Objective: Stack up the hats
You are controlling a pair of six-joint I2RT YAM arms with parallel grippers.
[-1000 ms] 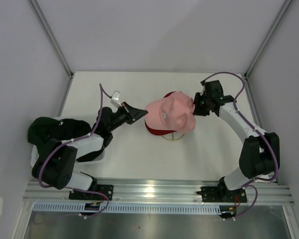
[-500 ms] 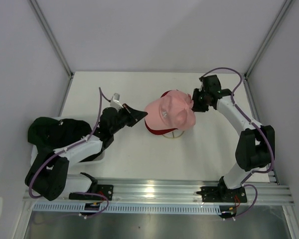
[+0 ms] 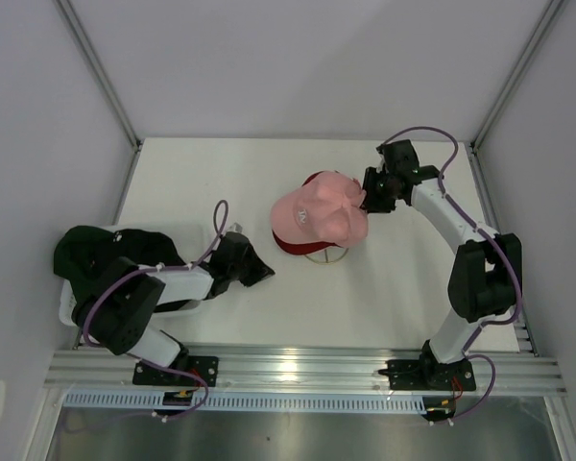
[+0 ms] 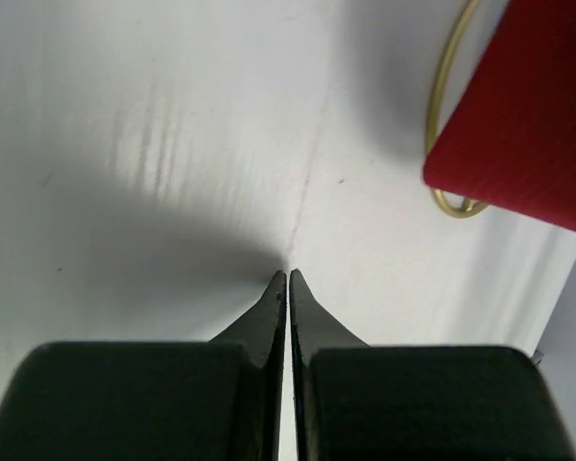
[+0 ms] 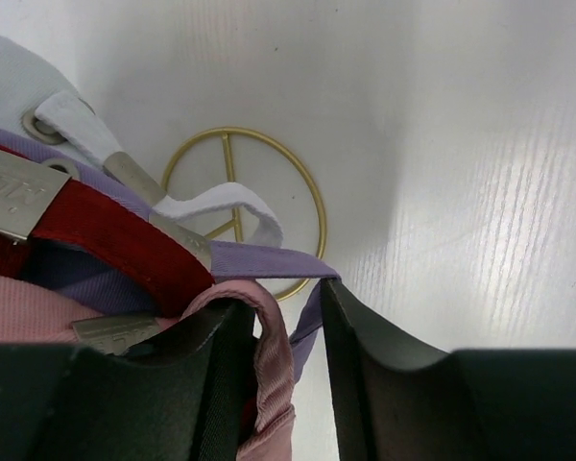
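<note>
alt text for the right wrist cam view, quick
The right gripper has its jaws apart around the looped back strap of the pink cap. Behind it bunch the red cap's strap with a metal buckle, a lavender strap and a white strap, above the gold wire stand on the white table.

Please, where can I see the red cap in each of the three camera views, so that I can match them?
Top external: centre, the red cap shows only as an edge under the pink cap.
Left wrist: upper right corner, a flat red part.
Right wrist: left side, its red back strap.
Shared landmark: the gold wire stand, with its ring on the table.
</note>
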